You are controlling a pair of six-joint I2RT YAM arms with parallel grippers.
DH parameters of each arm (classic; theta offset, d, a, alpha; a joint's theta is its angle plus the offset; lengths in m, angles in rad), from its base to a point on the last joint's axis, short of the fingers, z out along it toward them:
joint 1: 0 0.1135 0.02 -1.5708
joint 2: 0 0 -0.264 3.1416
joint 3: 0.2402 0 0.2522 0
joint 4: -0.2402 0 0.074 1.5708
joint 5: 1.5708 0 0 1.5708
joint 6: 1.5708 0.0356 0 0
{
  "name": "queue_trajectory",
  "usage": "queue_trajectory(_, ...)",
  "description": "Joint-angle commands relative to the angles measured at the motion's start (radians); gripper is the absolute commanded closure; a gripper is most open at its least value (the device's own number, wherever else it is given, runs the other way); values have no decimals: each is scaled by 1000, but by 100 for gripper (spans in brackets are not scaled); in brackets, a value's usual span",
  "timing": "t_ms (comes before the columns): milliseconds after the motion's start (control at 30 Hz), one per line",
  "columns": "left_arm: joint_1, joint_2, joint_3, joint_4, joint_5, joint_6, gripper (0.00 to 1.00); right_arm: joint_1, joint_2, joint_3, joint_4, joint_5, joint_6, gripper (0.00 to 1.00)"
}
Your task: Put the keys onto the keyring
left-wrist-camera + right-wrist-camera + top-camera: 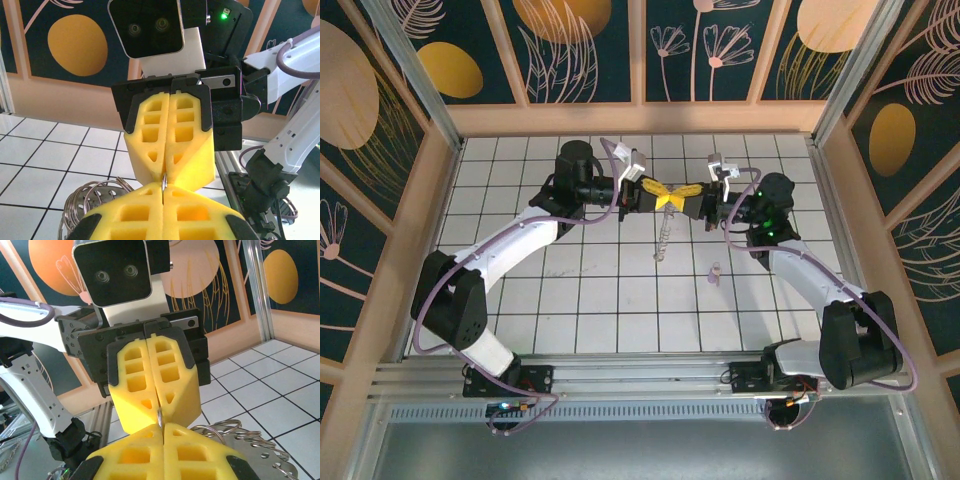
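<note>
My left arm, white shells and black joints with a purple cable along it, reaches from the near left corner across the counter (590, 300), a grid of glossy white square tiles with dark grout lines. My left pincer (658, 193) is closed, its two blocky yellow foam pads (135, 212) pressed flat together. The pads are cut with square hollows.

At the seam a thin grey metal wire stands edge-on: this is the keyring (164, 182), gripped between the pads. From above, the keyring (663, 235) shows as a thin, pale streak hanging under the point where my two pincers meet. Its long axis runs from far to near and leans slightly left at the near end.

Below the pads, the left wrist view shows stacked silver wire loops (92, 197). The right wrist view shows a shiny perforated metal plate (260, 460) beside similar loops. I cannot tell whether these join the pinched wire.

My right pincer (682, 192) meets the left one tip to tip, pointing left. It is closed too, and its matching yellow pads (200, 452) clamp the same wire.

To the right and nearer, well apart from the keyring, the key (714, 274) lies on a tile. It is a tiny pale lilac piece with its long axis roughly far to near. It is too small to tell which end points where.
</note>
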Motion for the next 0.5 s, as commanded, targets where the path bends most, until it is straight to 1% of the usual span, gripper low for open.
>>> queue_trajectory(0, -28, -4, 23, 20, -17, 6, 83, 10, -4, 23, 69, -2, -6, 100)
queue_trajectory(67, -28, -24, -1, 53, -57, -9, 74, -4, -9, 13, 97, 9, 14, 100)
queue_trajectory(100, -28, -37, -18, 77, -93, -21, 71, -11, -10, 8, 113, 12, 27, 100)
queue_trajectory(167, -28, -69, -54, 120, -229, -51, 69, -23, -15, 0, 139, 20, 47, 100)
queue_trajectory(233, -28, -106, -128, 232, -336, -105, 65, -29, -21, -4, 153, 32, 60, 100)
queue_trajectory(367, -28, -149, -218, 382, -408, -184, 62, -35, -29, -5, 167, 42, 70, 100)
queue_trajectory(467, -28, -168, -239, 408, -432, -202, 60, -39, -28, -2, 192, 44, 89, 100)
